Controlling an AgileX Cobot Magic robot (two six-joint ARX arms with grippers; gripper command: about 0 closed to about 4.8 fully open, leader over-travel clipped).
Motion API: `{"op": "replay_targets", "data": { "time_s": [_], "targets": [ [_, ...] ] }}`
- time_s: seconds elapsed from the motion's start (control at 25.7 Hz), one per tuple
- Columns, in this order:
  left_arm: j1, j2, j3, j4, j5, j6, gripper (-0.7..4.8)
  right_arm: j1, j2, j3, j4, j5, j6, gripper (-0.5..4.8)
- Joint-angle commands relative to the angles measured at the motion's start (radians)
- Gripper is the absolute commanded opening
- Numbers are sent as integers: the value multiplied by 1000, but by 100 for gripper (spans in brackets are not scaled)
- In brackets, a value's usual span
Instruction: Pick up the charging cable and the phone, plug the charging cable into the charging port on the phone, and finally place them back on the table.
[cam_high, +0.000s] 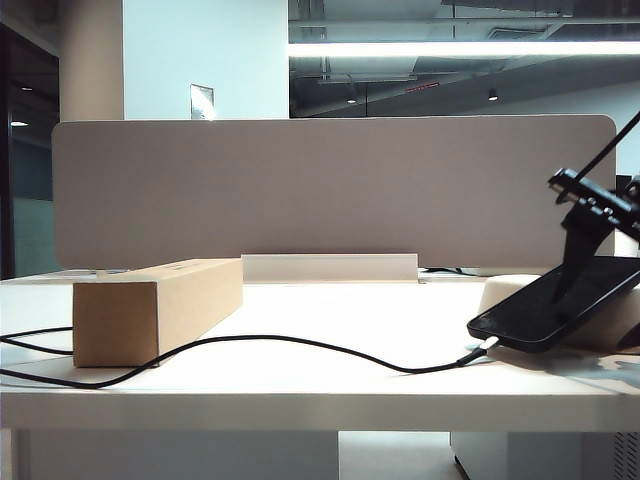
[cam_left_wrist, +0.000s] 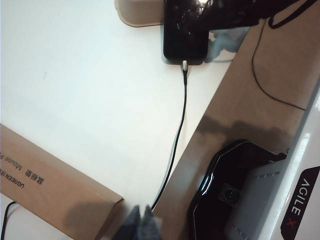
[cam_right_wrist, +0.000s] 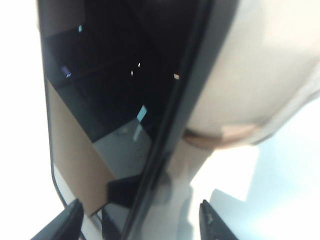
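Observation:
The black phone (cam_high: 555, 305) leans tilted, its lower end on the white table (cam_high: 300, 395) and its upper part against the cream tray (cam_high: 505, 290). The charging cable (cam_high: 300, 342) runs across the table, and its silvery plug (cam_left_wrist: 184, 67) sits in the charging port on the phone's (cam_left_wrist: 184, 35) short edge. My right gripper (cam_right_wrist: 140, 225) is open just above the phone (cam_right_wrist: 120, 90), its fingertips (cam_right_wrist: 70, 220) wide apart on either side of the phone's long edge without touching it. My left gripper (cam_left_wrist: 141, 222) is shut and empty, hovering beside the cable (cam_left_wrist: 180, 130).
A brown cardboard box (cam_high: 150, 310) lies at the left of the table, with the cable passing round its front. A grey divider panel (cam_high: 330, 190) closes off the back. The right gripper (cam_high: 580, 230) hangs over the table's right end.

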Motion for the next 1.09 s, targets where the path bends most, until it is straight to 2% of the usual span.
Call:
{"op": "replay_targets", "data": {
  "time_s": [0.04, 0.27, 0.39, 0.43, 0.51, 0.54, 0.62, 0.82, 1.09],
  "targets": [
    [3, -6, 4, 13, 1, 5, -6, -3, -33, 1, -24, 20, -30, 320],
    [4, -6, 4, 12, -36, 8, -6, -3, -124, 1, -101, 43, -65, 320],
    [6, -7, -17, 19, -50, 8, -6, -3, -243, 0, -136, 101, -164, 299],
    [11, -10, -32, 24, -48, 7, -6, -3, -264, 0, -139, 108, -197, 271],
    [42, -26, -116, 80, -9, -2, -6, -2, -342, -3, -150, 109, -314, 81],
    [49, -37, -145, 97, 6, -4, -6, -2, -361, -8, -149, 110, -338, 36],
    [54, -64, -215, 137, 1, -14, -6, -2, -420, -32, -146, 162, -360, -2],
    [55, -149, -348, 232, -8, -29, -6, -2, -568, -130, -114, 215, -418, -1],
    [71, -289, -528, 404, -40, -102, -6, -2, -769, -272, -44, 261, -451, -2]
  ]
}}
